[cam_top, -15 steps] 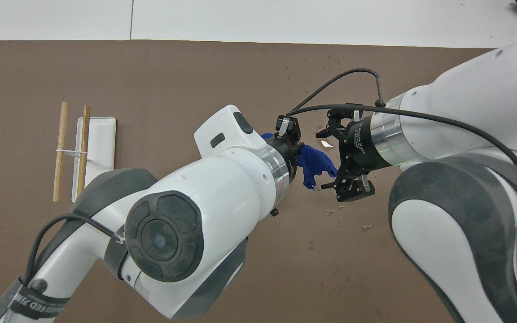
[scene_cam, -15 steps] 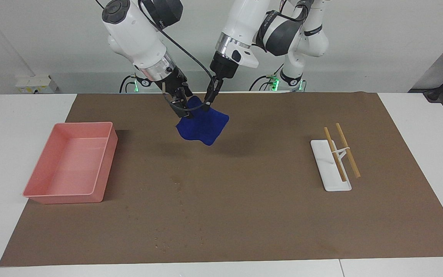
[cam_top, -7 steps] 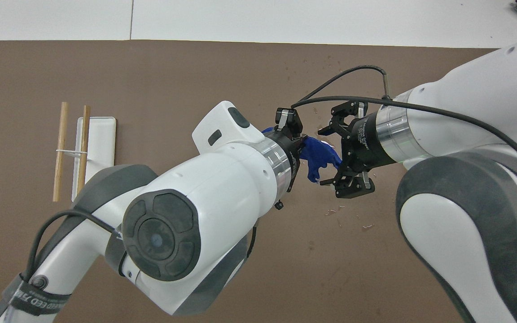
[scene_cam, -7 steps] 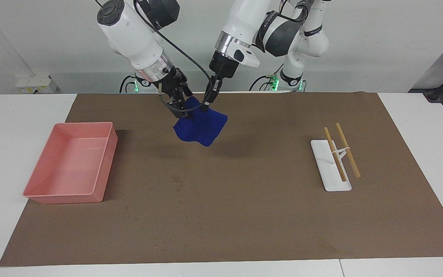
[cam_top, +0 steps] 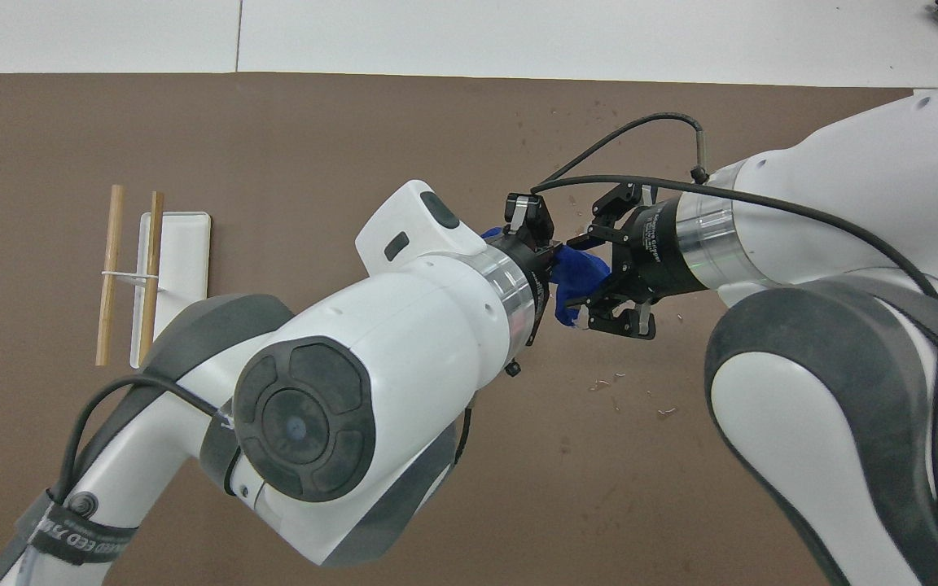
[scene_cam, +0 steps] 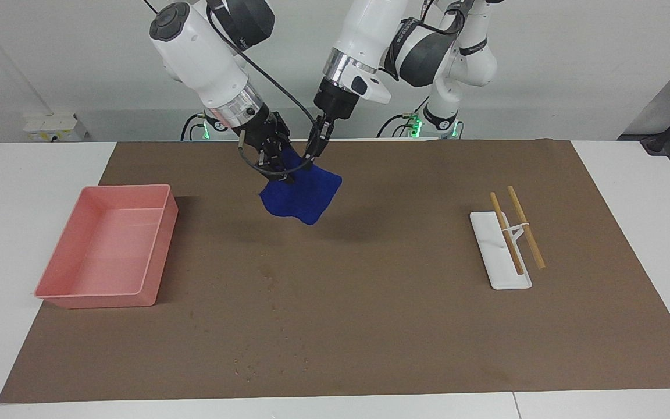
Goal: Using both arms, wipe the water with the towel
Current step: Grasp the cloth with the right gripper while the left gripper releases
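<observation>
Left gripper [scene_cam: 313, 156] is pinching the towel [scene_cam: 302, 198], which dangles below it over the mat [scene_cam: 405, 326]. Right gripper [scene_cam: 271, 166] is beside it, can't tell its grip. Weak pinch and the towel drops.

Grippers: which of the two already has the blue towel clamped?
The left gripper, coming from the arm based at the chopstick rest's end, is shut on the blue towel's upper edge. The right gripper is at the towel, its grip unconfirmed.
</observation>
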`<state>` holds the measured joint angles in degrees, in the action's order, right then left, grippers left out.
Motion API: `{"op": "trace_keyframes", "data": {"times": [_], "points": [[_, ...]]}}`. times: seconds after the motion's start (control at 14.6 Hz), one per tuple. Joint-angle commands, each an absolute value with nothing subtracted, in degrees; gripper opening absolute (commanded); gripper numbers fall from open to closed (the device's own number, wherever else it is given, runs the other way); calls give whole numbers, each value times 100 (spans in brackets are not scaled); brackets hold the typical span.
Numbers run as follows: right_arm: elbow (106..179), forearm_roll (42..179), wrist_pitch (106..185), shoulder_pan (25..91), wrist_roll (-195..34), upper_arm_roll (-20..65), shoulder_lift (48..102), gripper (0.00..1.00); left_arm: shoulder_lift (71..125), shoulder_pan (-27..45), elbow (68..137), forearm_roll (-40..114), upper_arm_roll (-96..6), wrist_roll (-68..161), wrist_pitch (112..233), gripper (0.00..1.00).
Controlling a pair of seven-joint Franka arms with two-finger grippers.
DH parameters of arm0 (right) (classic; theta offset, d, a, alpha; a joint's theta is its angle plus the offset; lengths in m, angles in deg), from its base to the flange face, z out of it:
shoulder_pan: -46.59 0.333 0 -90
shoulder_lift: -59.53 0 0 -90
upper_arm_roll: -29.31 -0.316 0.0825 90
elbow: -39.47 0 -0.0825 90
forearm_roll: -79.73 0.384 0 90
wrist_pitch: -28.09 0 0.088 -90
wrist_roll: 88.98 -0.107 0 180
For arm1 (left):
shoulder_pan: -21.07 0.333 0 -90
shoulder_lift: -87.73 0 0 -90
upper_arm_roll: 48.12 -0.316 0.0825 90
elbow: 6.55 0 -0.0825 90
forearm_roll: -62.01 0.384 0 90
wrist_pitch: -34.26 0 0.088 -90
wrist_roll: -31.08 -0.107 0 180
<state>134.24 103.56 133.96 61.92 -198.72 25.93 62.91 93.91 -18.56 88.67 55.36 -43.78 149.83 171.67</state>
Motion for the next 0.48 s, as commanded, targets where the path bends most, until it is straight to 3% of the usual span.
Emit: {"op": "trace_keyframes", "data": {"times": [0.0,0.27,0.34,0.41], "points": [[13510,10496,13514,6118,-19972,2553,6182,0,9476,-1971,8697,5542,-4452,15035,17172,0],[13501,10417,13531,6135,-19911,2553,6182,0,9476,-1962,8732,5542,-4461,15008,17164,0],[13492,10408,13592,6136,-19902,2553,6190,0,9476,-1971,8741,5551,-4461,14991,17155,25],[13475,10399,13680,6136,-19858,2553,6217,0,9476,-1971,8749,5542,-4452,14895,17146,75]]}}
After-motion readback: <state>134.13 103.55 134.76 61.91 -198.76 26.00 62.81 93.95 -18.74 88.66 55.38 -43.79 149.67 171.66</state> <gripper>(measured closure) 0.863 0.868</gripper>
